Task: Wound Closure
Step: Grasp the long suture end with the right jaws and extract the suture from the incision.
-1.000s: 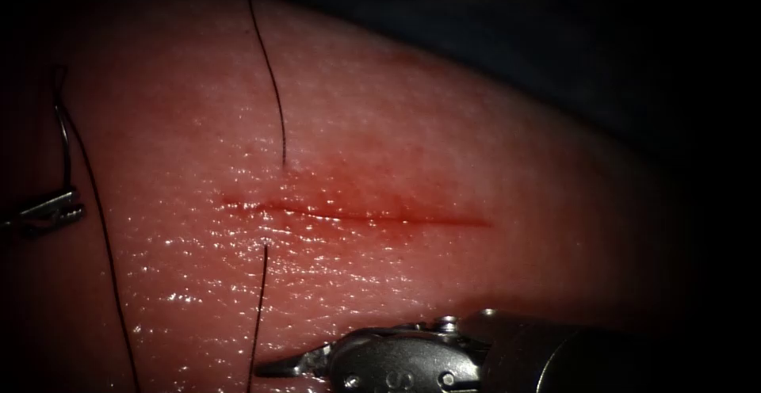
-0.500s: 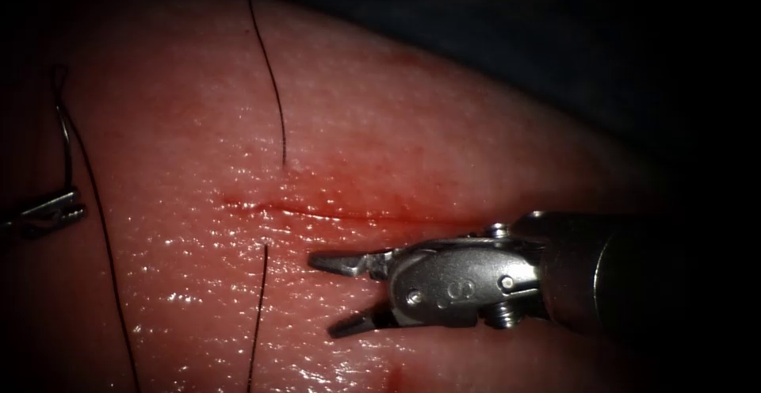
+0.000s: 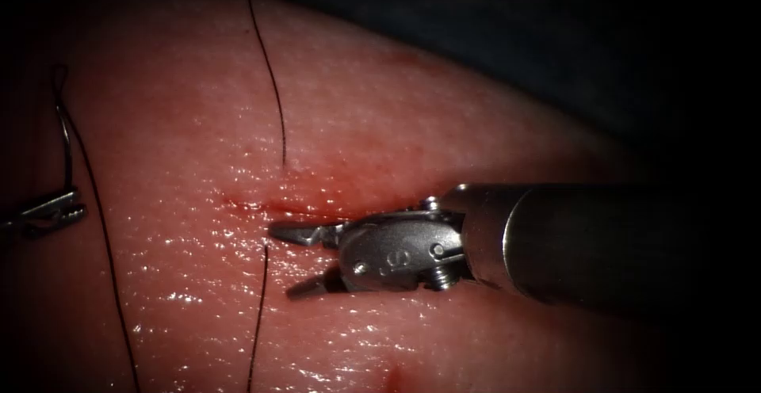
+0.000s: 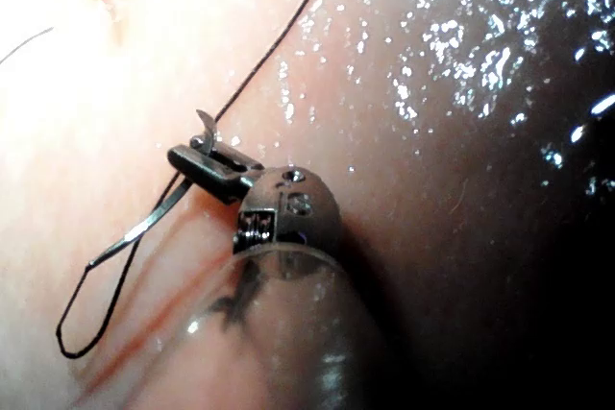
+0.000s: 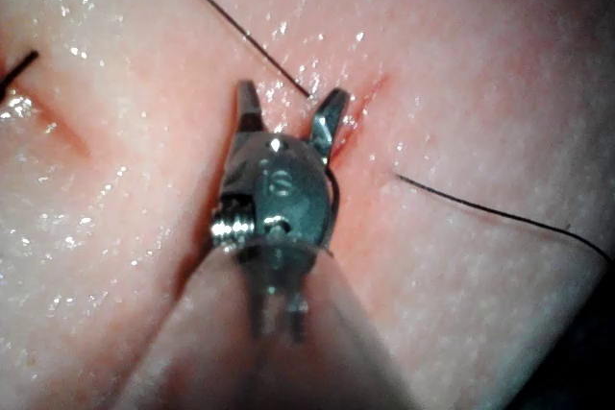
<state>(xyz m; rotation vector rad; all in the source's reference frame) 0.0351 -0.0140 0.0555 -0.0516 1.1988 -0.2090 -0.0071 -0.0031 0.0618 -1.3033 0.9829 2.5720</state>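
The tissue (image 3: 412,116) carries a horizontal cut (image 3: 238,201) wet with red fluid. Black thread (image 3: 273,84) enters above the cut's left end and comes out below it (image 3: 258,322). My right tool (image 3: 284,260) lies over the cut with its jaws open and nothing between them, one jaw at the cut's left end and the other beside the lower strand; its open jaws (image 5: 288,101) straddle the tissue. Far to the left, my left tool (image 3: 71,205) is shut on the curved needle (image 3: 67,147) near its tip end, clear of the tissue. Up close, the jaws (image 4: 204,160) clamp the needle (image 4: 144,223).
A long strand of thread (image 3: 103,227) trails down the tissue from the needle's tail, where it forms a small loop (image 4: 67,338). The tissue falls away into dark background (image 3: 555,28) at the top right. A red spot (image 3: 392,377) lies near the lower edge.
My right tool has come up and left from the lower edge to the cut's left end, and its jaws are open. The left tool and the needle have stayed put.
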